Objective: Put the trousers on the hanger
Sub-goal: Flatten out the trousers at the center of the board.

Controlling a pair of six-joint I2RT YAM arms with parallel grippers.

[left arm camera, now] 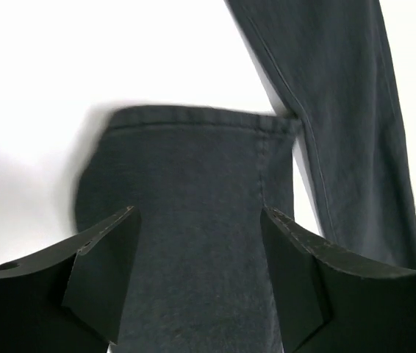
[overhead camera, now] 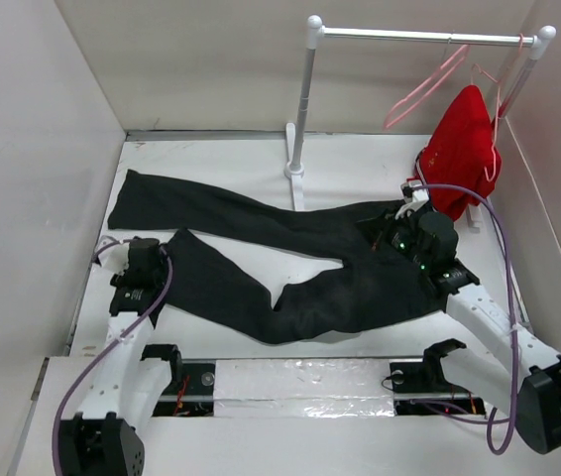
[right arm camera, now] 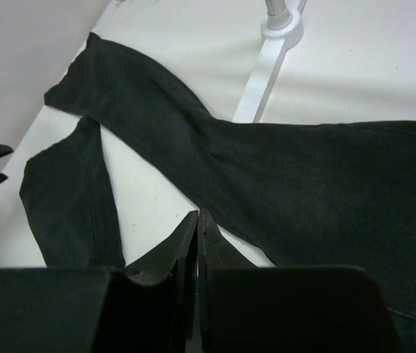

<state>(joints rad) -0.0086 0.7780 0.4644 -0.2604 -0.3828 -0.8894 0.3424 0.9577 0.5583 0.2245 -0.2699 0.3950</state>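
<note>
The black trousers lie flat across the table, waist to the right and both legs running left. My left gripper is open, its jaws hovering just above the hem of the near leg, with one finger on each side. My right gripper is over the waist end, its jaws shut with no cloth seen between them; the trousers lie below it. The pale-pink hanger hangs empty on the rail at the back right.
A white clothes rail stands at the back on a post, with its base foot just past the trousers. A red garment hangs on a second hanger at the rail's right end. Walls enclose the table on the left, back and right.
</note>
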